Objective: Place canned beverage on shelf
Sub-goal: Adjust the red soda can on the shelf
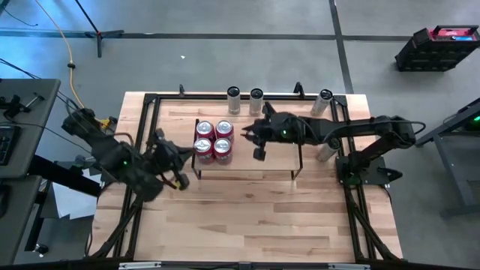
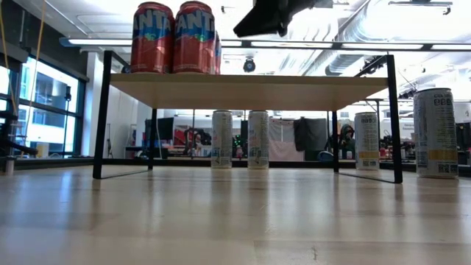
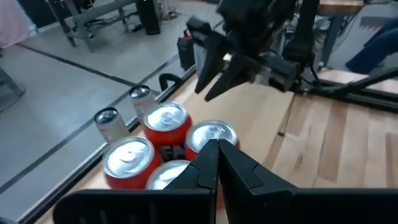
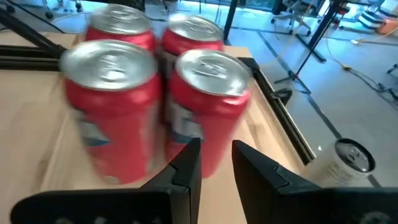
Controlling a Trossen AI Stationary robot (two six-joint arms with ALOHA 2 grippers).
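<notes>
Several red cans (image 1: 214, 140) stand upright in a tight group on the left end of the shelf (image 1: 262, 161), a light-wood board on a thin black wire frame. The low view shows them on top of the board (image 2: 174, 37). My right gripper (image 1: 252, 141) hovers over the shelf just to the right of the group. Its fingers are a little open with nothing between them (image 4: 216, 155), pointing at the nearest red can (image 4: 208, 99). My left gripper (image 1: 180, 166) hangs shut (image 3: 214, 149) left of the shelf, above the table and aimed at the cans.
Tall silver cans stand on the table: two behind the shelf (image 1: 234, 97) (image 1: 256, 97), one at the far right (image 1: 324, 101) and one right of the shelf (image 1: 326, 150). Black rails (image 1: 150, 101) run along the tabletop edges. Bare wood lies in front of the shelf (image 1: 247, 217).
</notes>
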